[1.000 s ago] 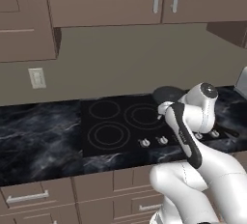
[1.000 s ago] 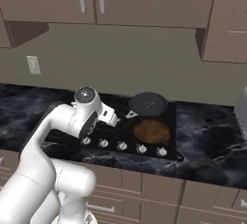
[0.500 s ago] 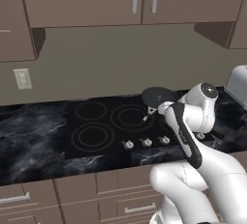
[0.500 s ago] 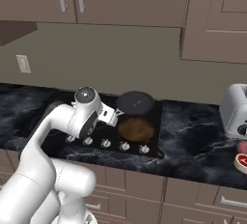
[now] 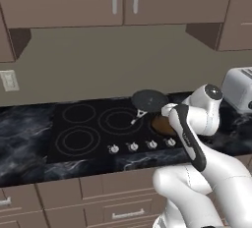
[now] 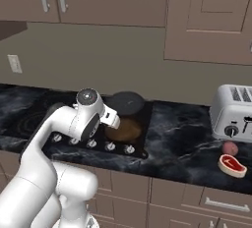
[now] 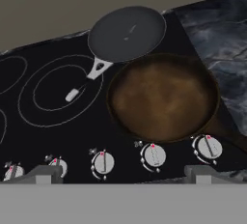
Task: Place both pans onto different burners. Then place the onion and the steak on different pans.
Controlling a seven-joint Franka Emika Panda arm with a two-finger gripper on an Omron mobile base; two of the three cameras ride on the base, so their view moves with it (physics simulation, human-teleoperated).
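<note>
Two finger tips of the gripper (image 7: 123,175) stand wide apart with nothing between them, hanging over the row of knobs (image 7: 153,155) at the cooktop's (image 5: 69,151) front edge. Just past the tips the brown pan (image 7: 163,97) sits at the cooktop's right edge, and behind it, at the back right corner, lies the dark pan (image 7: 127,32), its silver handle reaching over a burner (image 7: 60,91). Well off to the right on the worktop (image 6: 182,148), near its front edge, the steak (image 6: 232,165) lies with the onion (image 6: 229,148) just behind it, before the toaster (image 6: 233,112).
</note>
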